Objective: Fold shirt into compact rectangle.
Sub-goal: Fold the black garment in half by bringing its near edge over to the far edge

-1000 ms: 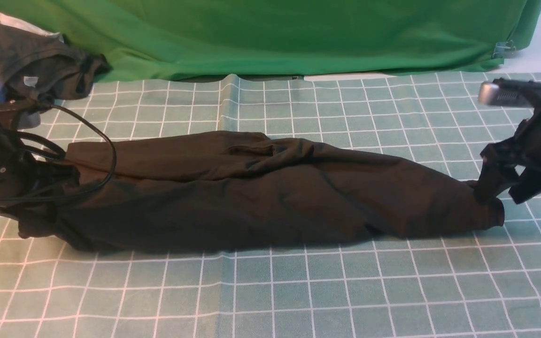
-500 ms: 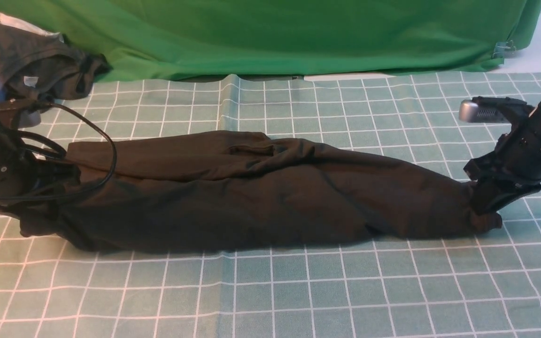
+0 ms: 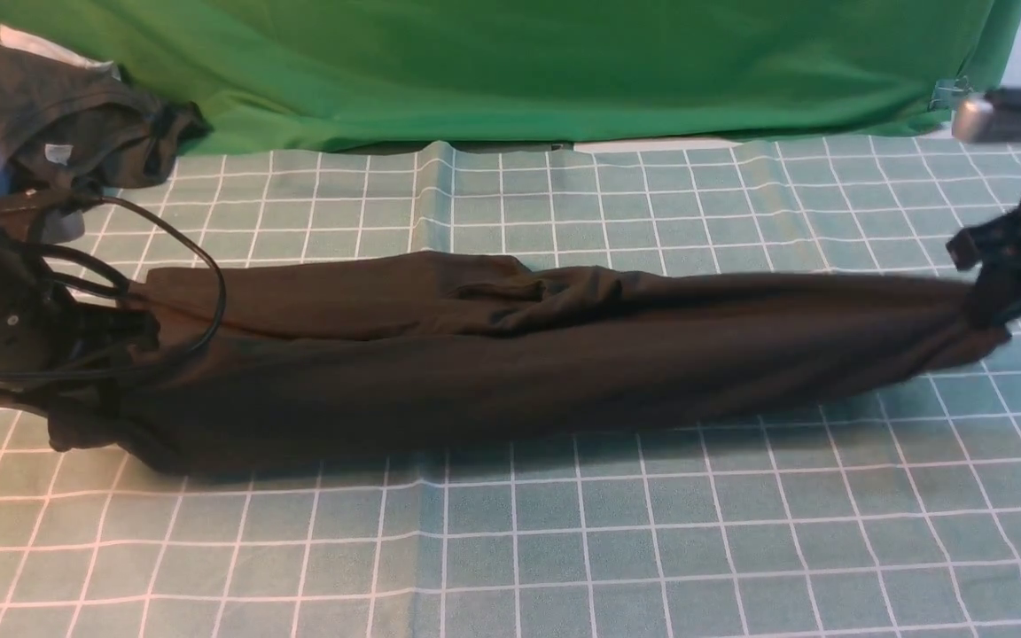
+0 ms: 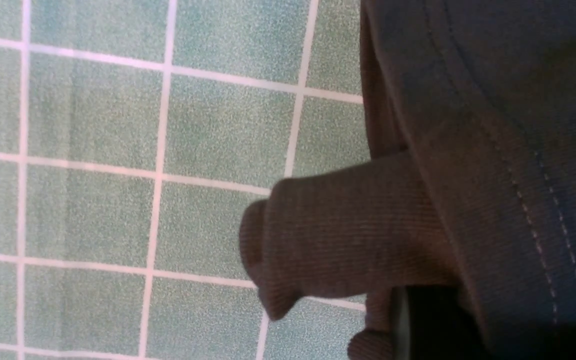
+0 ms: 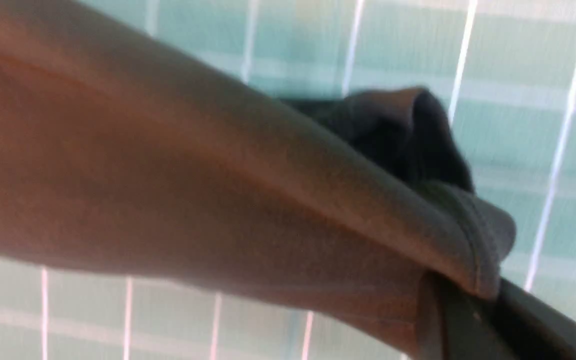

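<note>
Tablecloth (image 3: 510, 549); right gripper (image 3: 992, 310) tight on shirt (image 3: 510, 363)

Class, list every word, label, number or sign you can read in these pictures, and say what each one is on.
No text can be read anywhere.
On the shirt no print shows on the folded cloth.
The small grey tag on the dark garment at the back is too small to read.

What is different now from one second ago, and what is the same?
The right gripper closed on the right end of the shirt, then moved up and rightward, lifting that end and stretching the shirt straight. The left gripper still holds the left end; the dark garment at the back left has not moved.
</note>
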Controlling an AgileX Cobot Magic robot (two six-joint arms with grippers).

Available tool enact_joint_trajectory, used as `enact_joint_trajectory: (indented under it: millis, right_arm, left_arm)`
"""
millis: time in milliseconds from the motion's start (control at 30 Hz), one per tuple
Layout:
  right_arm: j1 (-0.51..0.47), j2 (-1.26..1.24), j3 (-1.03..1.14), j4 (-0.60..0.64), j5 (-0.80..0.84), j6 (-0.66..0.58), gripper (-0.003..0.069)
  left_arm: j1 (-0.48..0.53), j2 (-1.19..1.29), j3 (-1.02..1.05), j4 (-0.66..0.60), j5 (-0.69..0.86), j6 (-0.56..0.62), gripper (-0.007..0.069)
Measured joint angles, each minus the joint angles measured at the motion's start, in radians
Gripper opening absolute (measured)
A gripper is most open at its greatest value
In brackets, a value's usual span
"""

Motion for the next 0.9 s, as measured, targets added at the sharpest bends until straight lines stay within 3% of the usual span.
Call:
enact_joint_trajectory:
  millis: [100,333,467,733,900]
  right_arm:
    - [-0.012,0.05,0.003,-0.017,0.097,-0.008,0.0039]
    - [-0.012,-0.07,0.028,-0.059,0.11,0.046,0.0039]
    - [-0.012,-0.242,0.15,-0.109,0.121,0.102,0.0039]
    - [-0.012,-0.274,0.418,-0.132,0.122,0.129,0.0041]
    - [-0.016,-0.274,0.521,-0.139,0.121,0.148,0.0153]
  left_arm:
    - [0.0,-0.004,0.0,-0.005,0.014,0.0,0.0155]
    - [0.0,-0.092,0.0,-0.019,0.067,-0.005,0.0155]
    - [-0.001,-0.219,0.06,-0.024,0.139,-0.022,0.0155]
    - [0.0,-0.255,0.311,-0.048,0.213,-0.022,0.0155]
    - [0.0,-0.257,0.364,-0.049,0.178,-0.027,0.0155]
